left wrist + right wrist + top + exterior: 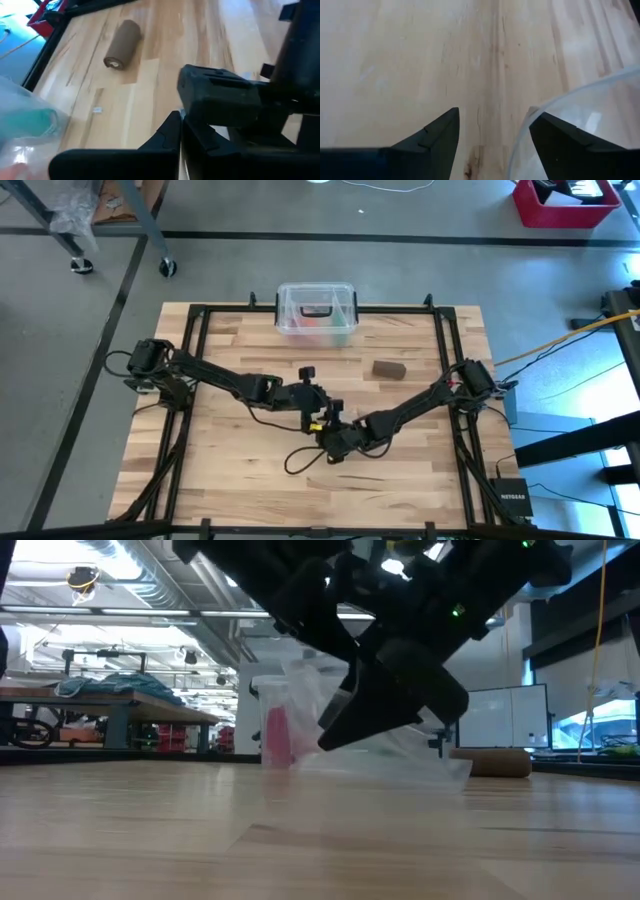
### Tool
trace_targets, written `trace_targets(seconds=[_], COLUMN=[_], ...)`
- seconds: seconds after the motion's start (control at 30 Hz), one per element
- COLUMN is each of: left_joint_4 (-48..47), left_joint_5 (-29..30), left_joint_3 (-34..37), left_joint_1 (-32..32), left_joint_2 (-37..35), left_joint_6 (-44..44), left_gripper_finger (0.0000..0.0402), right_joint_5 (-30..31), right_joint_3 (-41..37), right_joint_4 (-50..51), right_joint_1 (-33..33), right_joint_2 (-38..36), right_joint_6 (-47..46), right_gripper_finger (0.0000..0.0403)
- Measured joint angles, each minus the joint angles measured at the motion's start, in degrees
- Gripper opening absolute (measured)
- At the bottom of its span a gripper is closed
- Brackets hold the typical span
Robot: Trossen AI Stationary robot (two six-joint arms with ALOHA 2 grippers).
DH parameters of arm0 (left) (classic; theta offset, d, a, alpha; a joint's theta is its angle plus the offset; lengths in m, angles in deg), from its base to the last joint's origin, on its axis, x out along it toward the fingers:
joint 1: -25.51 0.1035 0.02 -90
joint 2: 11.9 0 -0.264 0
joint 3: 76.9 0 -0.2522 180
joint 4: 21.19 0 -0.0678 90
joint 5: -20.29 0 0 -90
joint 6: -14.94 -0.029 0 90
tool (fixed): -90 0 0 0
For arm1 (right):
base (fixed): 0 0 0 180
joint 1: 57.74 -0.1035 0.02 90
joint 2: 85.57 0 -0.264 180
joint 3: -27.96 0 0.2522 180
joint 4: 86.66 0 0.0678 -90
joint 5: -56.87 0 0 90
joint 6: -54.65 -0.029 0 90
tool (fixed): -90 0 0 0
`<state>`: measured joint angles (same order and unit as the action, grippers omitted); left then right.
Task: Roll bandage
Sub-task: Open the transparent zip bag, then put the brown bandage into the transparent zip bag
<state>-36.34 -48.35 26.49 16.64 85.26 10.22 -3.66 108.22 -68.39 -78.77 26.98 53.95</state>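
The bandage [388, 369] is a small dark brown roll lying on its side on the table, right of centre; it also shows in the left wrist view [121, 44] and the low view [492, 762]. No gripper touches it. My left gripper [318, 418] is at the table's middle, shut on a clear plastic bag [400, 755] that hangs down to the tabletop. My right gripper [335, 442] is close beside it on the near side, open [492, 135] just above the wood, with the bag's film [580, 110] in front of one finger. My left gripper [181, 145] is shut on the clear plastic bag, with a thin pale strip of film [181, 155] between its fingers. Which part of the bag it holds is hidden by the two grippers. The bag hangs below, its lower end [440, 772] on the table. My right gripper has one finger [565, 145] behind the bag's curved edge [530, 120]; I cannot tell whether it touches the film.
A clear plastic box with a black handle [317, 310] stands at the table's far edge, in the middle; it also shows in the left wrist view [25, 130]. A black frame [445, 350] runs around the tabletop. Bare wood lies toward the near left.
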Motion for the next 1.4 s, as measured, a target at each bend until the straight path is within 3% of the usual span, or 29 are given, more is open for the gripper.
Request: trace_targets(seconds=[0.13, 0.3, 0.57, 0.83, 1.03, 1.2, 1.4], left_joint_4=[-4.00, -8.20, -8.37, -8.19, -8.22, -8.34, -8.24], left_joint_5=[0.12, 5.88, 6.06, 6.22, 6.19, 6.17, 6.05], left_joint_3=[0.01, 0.01, -0.02, -0.02, -0.02, -0.02, -0.02], left_joint_1=[-0.09, -0.59, -0.69, -0.67, -0.67, -0.68, -0.89], left_joint_2=[-0.24, -2.31, -2.86, -2.86, -2.86, -2.86, -2.86], left_joint_6=[-1.05, -1.29, 0.05, -0.20, -0.21, -0.21, -0.20], left_gripper_finger=[0.0000, 0.0001, 0.0001, 0.0001, 0.0001, 0.0001, 0.0001], right_joint_5=[0.88, 1.95, 2.90, 12.30, 4.64, 5.92, 7.67], right_joint_3=[0.15, 1.92, 2.97, 2.99, 3.04, 3.04, 3.04], right_joint_4=[0.64, 5.82, 10.12, 12.48, 12.73, 16.80, 32.56], right_joint_1=[-0.23, -1.91, -2.65, -2.58, -2.64, -4.31, -5.73], right_joint_2=[-0.30, -3.79, -7.66, -8.62, -12.11, -16.04, -26.27], right_joint_6=[1.17, 0.83, -2.69, -6.54, -6.59, -6.63, -12.40], right_gripper_finger=[0.0236, 0.0236, 0.0236, 0.0236, 0.0236, 0.0236, 0.0236])
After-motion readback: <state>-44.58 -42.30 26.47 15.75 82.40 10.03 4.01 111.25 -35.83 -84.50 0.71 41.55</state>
